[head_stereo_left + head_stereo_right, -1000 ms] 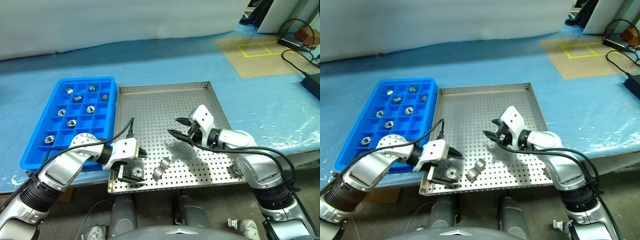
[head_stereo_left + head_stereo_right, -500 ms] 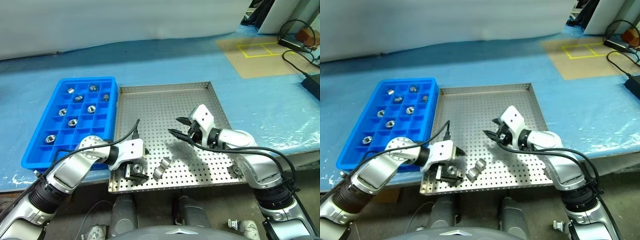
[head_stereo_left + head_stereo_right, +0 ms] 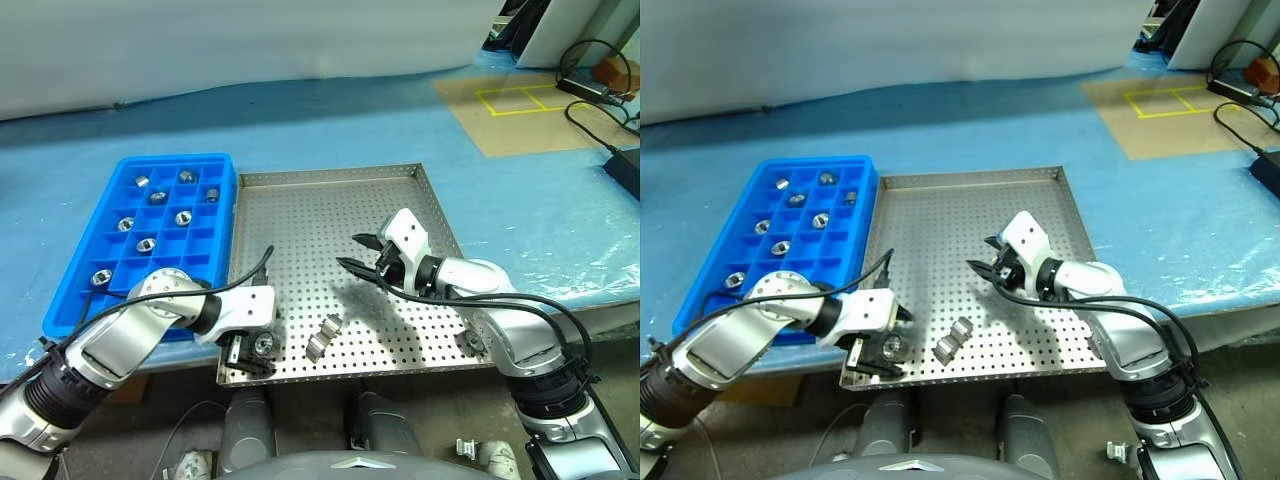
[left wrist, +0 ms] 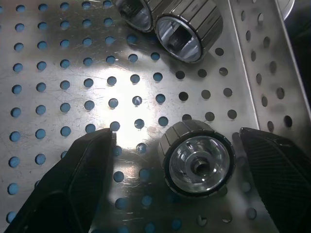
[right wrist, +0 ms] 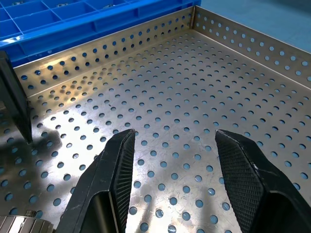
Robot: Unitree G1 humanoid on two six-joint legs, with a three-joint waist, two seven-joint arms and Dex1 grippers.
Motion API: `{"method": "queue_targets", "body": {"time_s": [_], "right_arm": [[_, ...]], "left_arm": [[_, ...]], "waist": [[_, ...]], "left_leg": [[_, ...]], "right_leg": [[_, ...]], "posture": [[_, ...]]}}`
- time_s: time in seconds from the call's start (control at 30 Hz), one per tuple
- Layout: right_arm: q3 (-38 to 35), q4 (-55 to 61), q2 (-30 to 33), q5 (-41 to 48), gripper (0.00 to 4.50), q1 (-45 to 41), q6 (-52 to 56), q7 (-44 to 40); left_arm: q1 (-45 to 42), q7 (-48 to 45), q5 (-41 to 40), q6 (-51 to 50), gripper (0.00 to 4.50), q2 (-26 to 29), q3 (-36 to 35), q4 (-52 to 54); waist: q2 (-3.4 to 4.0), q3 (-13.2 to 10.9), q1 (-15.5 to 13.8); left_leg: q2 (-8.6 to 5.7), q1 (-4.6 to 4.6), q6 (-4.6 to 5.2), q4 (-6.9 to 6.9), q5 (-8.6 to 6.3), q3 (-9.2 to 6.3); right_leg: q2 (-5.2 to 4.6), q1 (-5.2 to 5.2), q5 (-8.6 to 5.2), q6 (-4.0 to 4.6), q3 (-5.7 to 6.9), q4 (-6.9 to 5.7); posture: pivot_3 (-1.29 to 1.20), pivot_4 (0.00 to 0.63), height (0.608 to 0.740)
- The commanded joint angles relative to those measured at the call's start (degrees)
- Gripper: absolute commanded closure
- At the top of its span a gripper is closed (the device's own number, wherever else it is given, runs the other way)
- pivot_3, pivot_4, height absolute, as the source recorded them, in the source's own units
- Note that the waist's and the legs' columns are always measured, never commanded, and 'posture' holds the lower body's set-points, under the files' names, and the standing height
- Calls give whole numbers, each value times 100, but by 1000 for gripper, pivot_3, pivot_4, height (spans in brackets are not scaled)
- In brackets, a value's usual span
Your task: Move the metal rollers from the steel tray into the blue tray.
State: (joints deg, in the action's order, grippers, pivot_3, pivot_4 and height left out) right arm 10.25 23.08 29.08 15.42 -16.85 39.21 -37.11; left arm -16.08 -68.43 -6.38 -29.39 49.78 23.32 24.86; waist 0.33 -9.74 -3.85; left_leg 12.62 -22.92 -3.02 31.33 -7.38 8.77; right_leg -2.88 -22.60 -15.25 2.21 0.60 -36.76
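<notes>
The steel tray (image 3: 330,205) lies in the middle, with the blue tray (image 3: 215,205) against its left side. Several metal rollers (image 3: 147,243) sit in the blue tray's compartments. My left gripper (image 3: 254,352) is open at the steel tray's front left corner. One roller (image 4: 197,158) lies on the perforated floor between its fingers (image 4: 73,184), touching neither. A pair of rollers (image 3: 322,338) lies side by side just to the right. My right gripper (image 3: 348,252) hovers open over the tray's middle with nothing between its fingers (image 5: 109,179).
A blue sheet covers the table (image 3: 540,210). At the back right are a brown patch with yellow tape (image 3: 520,100) and black cables (image 3: 600,90). The steel tray's raised rim (image 3: 330,173) runs along its far side.
My left gripper has tipped further down and drawn back left, settling around the roller at the tray's front left corner. The right arm has stayed still.
</notes>
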Motion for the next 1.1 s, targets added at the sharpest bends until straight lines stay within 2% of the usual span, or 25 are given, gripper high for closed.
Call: {"method": "queue_targets", "body": {"time_s": [0.03, 0.33, 0.43, 0.53, 0.6, 0.77, 0.93, 1.1], "right_arm": [[-29, 50, -3, -27, 1786, -88, -152, 0], [-32, 4, -22, -74, 1786, -117, -197, -29], [-35, -1, -25, -78, 1786, -118, -206, -34], [-24, -26, -39, -89, 1786, -132, -220, -38], [-22, -34, -43, -89, 1786, -137, -225, -43], [-17, -70, -40, -96, 1786, -157, -248, -55], [2, -95, -56, -110, 1786, -174, -273, -50], [6, -107, -72, -126, 1786, -178, -283, -53]], "left_arm": [[93, 96, 73, 18, 59, -36, 71, 164], [-89, 218, 219, -231, 59, -243, 241, 182], [-215, 92, 51, -511, 673, -137, 127, 427], [-275, 150, 38, -694, 1650, -88, 79, 536], [-247, 94, -27, -711, 1650, -20, 61, 569], [-38, 128, 21, -447, 2806, 68, 126, 374], [133, 138, 103, -158, 2806, 103, 173, 189], [-45, 160, 41, -347, 2806, 57, 77, 383]], "waist": [[0, 0, 0], [0, 0, -1], [0, 0, -1], [0, 0, -1], [0, 0, 0], [0, 0, 0], [2, 2, 0], [2, 2, 0]], "left_leg": [[0, 0, 0, 0, 0, 0], [1, 3, 0, 0, 0, 0], [1, 3, 0, 1, 0, 0], [0, 2, 0, 0, 0, 0], [1, 3, 0, -1, 0, 0], [0, 3, 0, 0, 0, 0], [0, 10, 0, -1, 0, 0], [1, 28, 1, -2, 0, 0]], "right_leg": [[0, 0, 0, 0, 0, 0], [0, 3, 0, 0, 1, 0], [0, 3, 0, 0, 1, -1], [0, 3, 0, 0, 0, 0], [1, 2, 0, 0, 0, 0], [1, 3, 0, 0, 0, 0], [0, 10, 0, 0, 0, 2], [0, 25, -1, 0, 0, 3]], "posture": [[-124, 150, 740], [-124, 150, 740], [-124, 150, 740], [-125, 150, 740], [-125, 150, 740], [-123, 150, 740], [-120, 150, 740], [-121, 150, 740]]}}
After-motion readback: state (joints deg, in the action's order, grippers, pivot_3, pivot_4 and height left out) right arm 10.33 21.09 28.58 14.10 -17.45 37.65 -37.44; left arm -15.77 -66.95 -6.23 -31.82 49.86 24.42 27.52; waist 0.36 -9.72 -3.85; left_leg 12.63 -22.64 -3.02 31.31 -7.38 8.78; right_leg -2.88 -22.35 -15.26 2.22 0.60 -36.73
